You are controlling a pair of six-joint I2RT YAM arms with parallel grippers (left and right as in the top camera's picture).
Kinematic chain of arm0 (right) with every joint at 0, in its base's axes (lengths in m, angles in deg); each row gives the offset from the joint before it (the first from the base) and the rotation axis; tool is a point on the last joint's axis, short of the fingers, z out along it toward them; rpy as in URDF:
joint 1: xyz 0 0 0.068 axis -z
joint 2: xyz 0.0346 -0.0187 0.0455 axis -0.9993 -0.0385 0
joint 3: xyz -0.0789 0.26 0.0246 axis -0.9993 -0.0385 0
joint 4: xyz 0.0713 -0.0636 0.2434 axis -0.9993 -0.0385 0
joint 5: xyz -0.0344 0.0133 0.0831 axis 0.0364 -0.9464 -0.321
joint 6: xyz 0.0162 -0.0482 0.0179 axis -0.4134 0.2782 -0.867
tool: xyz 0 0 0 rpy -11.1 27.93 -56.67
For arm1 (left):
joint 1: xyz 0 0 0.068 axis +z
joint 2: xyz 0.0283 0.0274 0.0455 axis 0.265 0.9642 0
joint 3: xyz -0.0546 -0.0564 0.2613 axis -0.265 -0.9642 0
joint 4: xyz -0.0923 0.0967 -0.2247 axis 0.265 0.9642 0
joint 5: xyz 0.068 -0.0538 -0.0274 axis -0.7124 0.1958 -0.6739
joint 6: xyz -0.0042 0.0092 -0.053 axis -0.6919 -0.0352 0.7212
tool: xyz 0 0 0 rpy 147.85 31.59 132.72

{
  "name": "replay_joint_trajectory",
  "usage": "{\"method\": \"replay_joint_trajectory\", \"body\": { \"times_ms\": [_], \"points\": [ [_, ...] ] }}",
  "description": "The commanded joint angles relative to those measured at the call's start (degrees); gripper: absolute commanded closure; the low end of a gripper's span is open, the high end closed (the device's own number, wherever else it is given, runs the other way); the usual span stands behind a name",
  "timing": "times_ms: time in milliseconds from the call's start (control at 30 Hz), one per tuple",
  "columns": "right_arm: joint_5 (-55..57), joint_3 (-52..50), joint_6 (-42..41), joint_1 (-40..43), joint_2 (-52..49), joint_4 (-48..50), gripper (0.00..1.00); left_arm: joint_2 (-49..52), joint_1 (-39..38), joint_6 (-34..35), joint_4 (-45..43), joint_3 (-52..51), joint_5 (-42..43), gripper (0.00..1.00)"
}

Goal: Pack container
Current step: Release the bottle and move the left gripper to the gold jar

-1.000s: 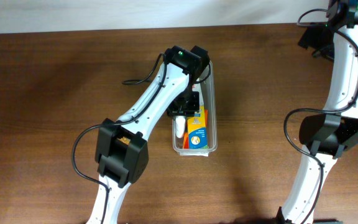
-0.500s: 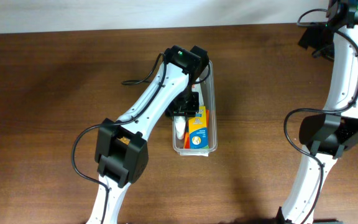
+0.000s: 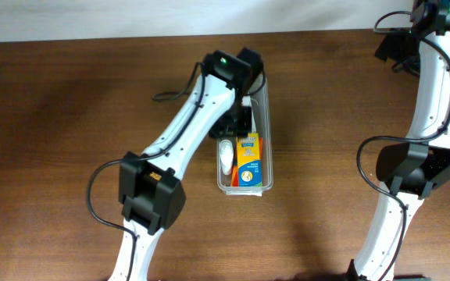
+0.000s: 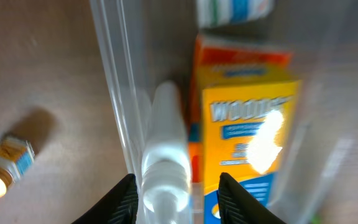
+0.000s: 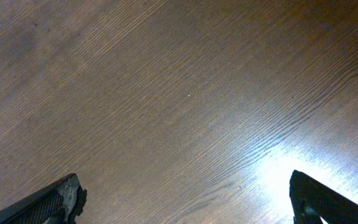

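Note:
The clear plastic container [image 3: 268, 117] lies lengthwise in the middle of the table. In it, side by side, are a white tube [image 3: 225, 156] and an orange and yellow box [image 3: 250, 162]. My left gripper [image 3: 237, 125] hangs over the container's far half. In the left wrist view it [image 4: 176, 182] is open, with the white tube [image 4: 164, 143] low between its fingertips and the box [image 4: 247, 137] just right of it. The container wall [image 4: 118, 93] runs left of the tube. My right gripper [image 5: 182, 202] is open and empty above bare wood.
A white pack with green and blue stripes [image 4: 235, 9] lies in the container beyond the box. A small labelled item [image 4: 8, 165], blurred, lies on the table outside the container wall. The right arm [image 3: 428, 109] stands along the right edge.
My left gripper has drawn back a little toward the far end of the container. The white tube and the box have stayed in place. The right arm has not moved.

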Motion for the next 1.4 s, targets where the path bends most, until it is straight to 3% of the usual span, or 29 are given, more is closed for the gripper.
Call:
{"method": "replay_joint_trajectory", "body": {
  "times_ms": [0,200,267,400,467,533,600,667,967,1167,1367],
  "points": [
    [1.07,1.05,-0.28,-0.04,-0.48,0.04,0.02,-0.13,1.99,-3.04,-0.02,7.1,-0.22,0.54],
    [1.07,1.05,-0.28,-0.02,-0.48,0.04,0.02,-0.13,5.09,-3.15,5.97,15.39,-6.05,0.47],
    [1.07,1.05,-0.28,-0.04,-0.48,0.04,0.01,-1.11,6.73,-5.46,5.9,15.85,-6.51,0.41],
    [1.07,1.05,-0.28,-0.02,-0.48,0.04,0.02,-3.65,10.6,-5.92,5.92,15.82,-6.62,0.4],
    [1.07,1.05,-0.28,-0.02,-0.48,0.04,0.02,-5.22,12.41,-8.46,5.92,15.82,-6.62,0.34],
    [1.07,1.05,-0.28,-0.02,-0.48,0.04,0.02,-8.22,14.69,-12.81,5.92,15.37,-6.01,0.2],
    [1.07,1.05,-0.28,-0.04,-0.48,0.04,0.02,-12.02,16.37,-15.41,5.92,13.33,-5.62,0.17],
    [1.07,1.05,-0.28,-0.02,-0.48,0.04,0.02,-17.09,18.45,-16.04,5.92,9.05,-6.8,0.13],
    [1.07,1.05,-0.28,-0.02,-0.48,0.04,0.02,-40.83,31.17,-16.02,5.64,-23.02,-7.96,0.13],
    [1.07,1.05,-0.28,-0.02,-0.48,0.04,0.02,-43.95,30.93,-16.04,1.6,-38.45,-7.02,0.13],
    [1.07,1.05,-0.28,-0.02,-0.48,0.04,0.02,-43.85,28.98,-16.0,-13.18,-52.54,-0.72,0.13]
  ]
}}
